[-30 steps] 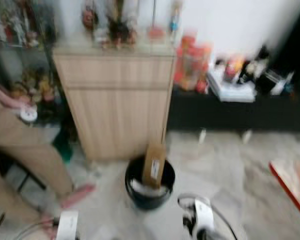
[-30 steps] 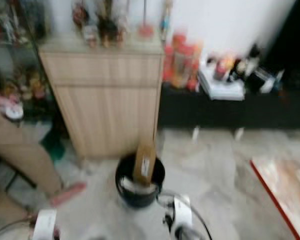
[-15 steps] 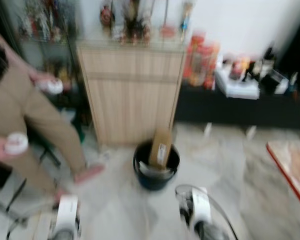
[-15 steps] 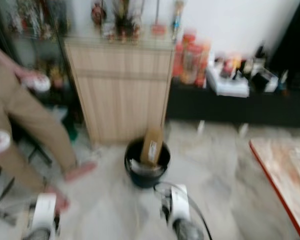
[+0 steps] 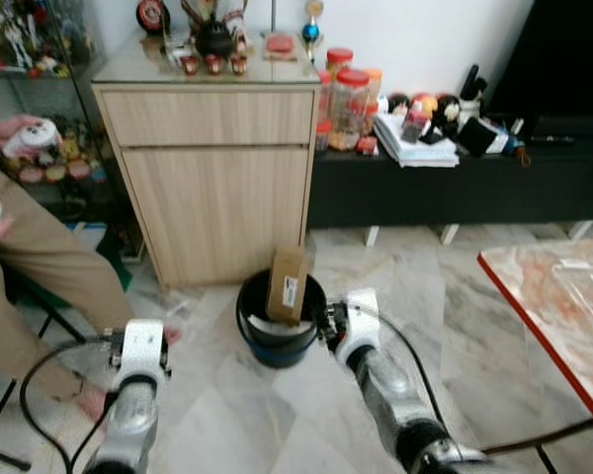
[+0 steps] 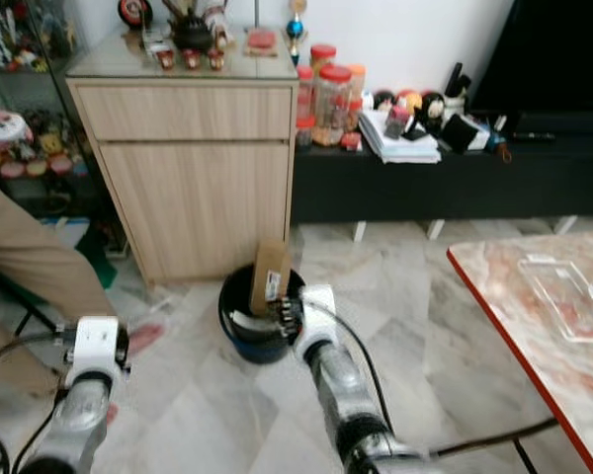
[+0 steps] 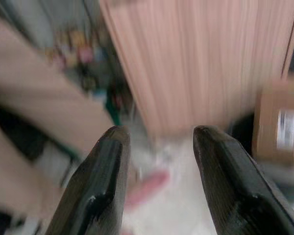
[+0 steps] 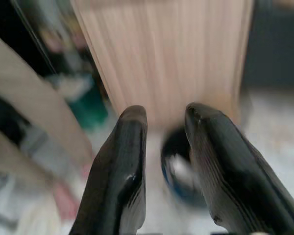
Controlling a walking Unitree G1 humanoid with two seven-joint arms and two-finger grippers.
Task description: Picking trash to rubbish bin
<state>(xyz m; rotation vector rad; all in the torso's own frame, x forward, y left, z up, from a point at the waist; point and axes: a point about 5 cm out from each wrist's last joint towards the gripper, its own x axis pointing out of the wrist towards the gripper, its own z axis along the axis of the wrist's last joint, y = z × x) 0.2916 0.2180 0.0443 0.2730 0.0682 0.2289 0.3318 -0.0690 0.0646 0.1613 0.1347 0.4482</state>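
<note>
A black rubbish bin (image 5: 267, 348) stands on the marble floor in front of a light wooden cabinet (image 5: 217, 197). A brown cardboard box (image 5: 288, 283) with a white label sticks up out of the bin, with pale trash under it. My right gripper (image 8: 165, 111) is held up in the air short of the bin, open and with nothing between its fingers; the right wrist view has the bin (image 8: 181, 166) blurred beyond them. My left gripper (image 7: 160, 132) is open and empty, out to the left of the bin, with the box (image 7: 281, 129) at that view's edge.
A person in beige trousers (image 5: 49, 267) sits at the left holding white controllers, one foot (image 5: 89, 400) near my left arm (image 5: 138, 380). A black TV bench (image 5: 455, 188) with jars and clutter runs along the wall. A red-edged marble table (image 5: 563, 306) is at the right.
The camera has shifted and the picture has sharpened. Both arms have come up into view, the right one reaching closer to the bin. The box stays in the bin.
</note>
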